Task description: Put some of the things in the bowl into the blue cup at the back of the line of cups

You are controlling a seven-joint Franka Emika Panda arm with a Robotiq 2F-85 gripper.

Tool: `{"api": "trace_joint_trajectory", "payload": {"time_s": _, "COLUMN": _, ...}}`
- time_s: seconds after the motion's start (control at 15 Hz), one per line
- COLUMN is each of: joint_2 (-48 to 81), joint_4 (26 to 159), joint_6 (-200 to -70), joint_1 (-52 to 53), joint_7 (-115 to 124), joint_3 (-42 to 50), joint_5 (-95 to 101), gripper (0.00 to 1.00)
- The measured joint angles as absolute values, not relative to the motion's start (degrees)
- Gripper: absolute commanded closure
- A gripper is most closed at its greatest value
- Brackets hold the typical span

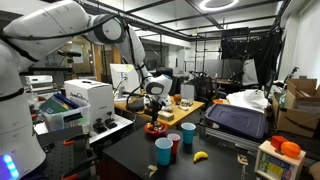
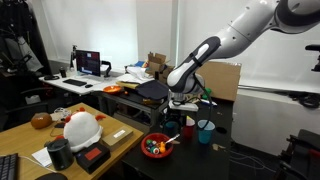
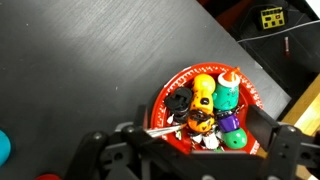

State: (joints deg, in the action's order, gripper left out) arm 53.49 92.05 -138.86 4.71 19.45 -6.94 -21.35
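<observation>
The red bowl (image 3: 258,92) lies right under my gripper (image 3: 200,140) in the wrist view. It holds several small toy-like things (image 3: 205,100) in orange, green, purple and black. The gripper is open, with one finger on each side of the bowl's near half, and holds nothing. In both exterior views the gripper (image 1: 153,101) (image 2: 181,104) hangs a little above the bowl (image 1: 155,128) (image 2: 156,148). The blue cup (image 1: 188,133) stands at the far end of the line of cups, beyond the red cup (image 1: 175,143).
A larger-looking light-blue cup (image 1: 163,152) stands at the near end of the line. A yellow banana (image 1: 200,156) lies on the black table beside the cups. A blue cup (image 2: 205,131) and a red cup (image 2: 188,128) stand behind the bowl. A printer (image 1: 85,100) stands to one side.
</observation>
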Motion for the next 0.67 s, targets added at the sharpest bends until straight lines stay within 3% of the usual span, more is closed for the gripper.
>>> {"api": "trace_joint_trajectory", "payload": {"time_s": 0.67, "joint_2": 60.55, "joint_4": 81.1, "joint_6": -130.4, "joint_1": 8.19, "joint_7": 23.19, "joint_3": -6.42, "joint_5": -20.54, "gripper": 0.0}}
